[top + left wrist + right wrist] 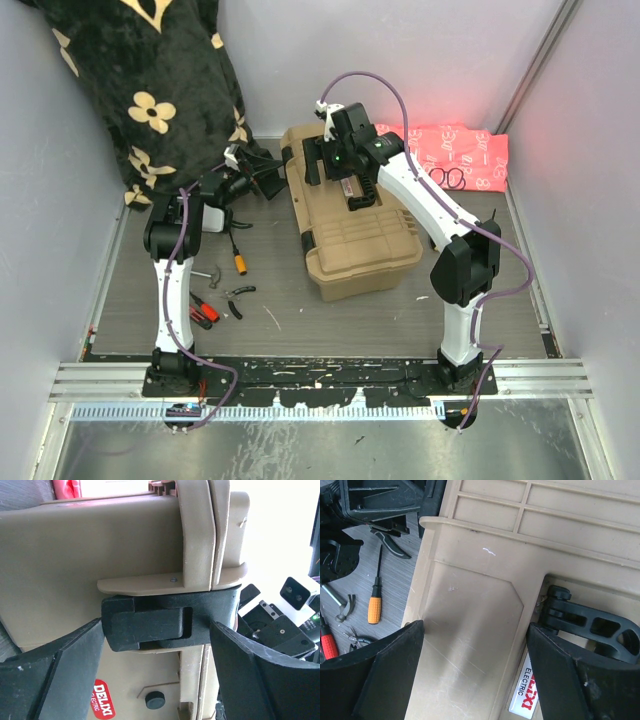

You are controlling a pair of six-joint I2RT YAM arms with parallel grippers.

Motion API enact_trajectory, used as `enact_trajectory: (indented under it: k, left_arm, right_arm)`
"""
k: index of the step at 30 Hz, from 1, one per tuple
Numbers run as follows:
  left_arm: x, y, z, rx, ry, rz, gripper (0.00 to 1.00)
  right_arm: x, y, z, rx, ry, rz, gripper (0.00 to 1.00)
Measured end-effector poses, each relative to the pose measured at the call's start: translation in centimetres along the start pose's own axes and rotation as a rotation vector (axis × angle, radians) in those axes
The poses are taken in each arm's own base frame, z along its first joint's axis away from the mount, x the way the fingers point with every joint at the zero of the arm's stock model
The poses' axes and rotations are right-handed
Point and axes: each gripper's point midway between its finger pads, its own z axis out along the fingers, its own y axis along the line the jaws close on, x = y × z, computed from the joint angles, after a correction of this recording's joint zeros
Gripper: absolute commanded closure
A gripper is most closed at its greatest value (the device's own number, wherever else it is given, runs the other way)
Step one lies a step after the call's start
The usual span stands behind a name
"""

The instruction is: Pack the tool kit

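Toolbox (350, 235) sits shut on table (300, 320), ribbed lid up, long axis running away from the arm bases w/ a slight tilt. Left fingers (65, 670) are spread wide and hold nothing, facing the box's front wall. Black latch (150, 622) lies straight ahead btwn the two tips, its long axis crossing the gap from finger to finger. Touching or just short of it: can't tell. Right fingers (570, 680) are also wide and empty over the top of the lid, beside the handle recess. Handle (592, 630) sits just ahead of one tip, not btwn them. Orange screwdriver (240, 262), pliers (237, 297) and red screwdriver (200, 313) lie loose on the table, well apart from the right fingers, near the left arm. Probably the latch must be freed before anything goes in, and the left arm is nearer to it and to the tools.
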Motion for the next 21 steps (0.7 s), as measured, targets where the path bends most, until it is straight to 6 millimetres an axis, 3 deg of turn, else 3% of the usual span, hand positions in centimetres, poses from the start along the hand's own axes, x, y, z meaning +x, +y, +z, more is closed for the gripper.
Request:
enact_trajectory:
  k: [21]
  left_arm:
    - [-0.58, 0.00, -0.07, -0.035, -0.013, -0.078, 0.27]
  right_arm:
    - [0.35, -0.14, 0.53, 0.002, 0.015, 0.004, 0.15]
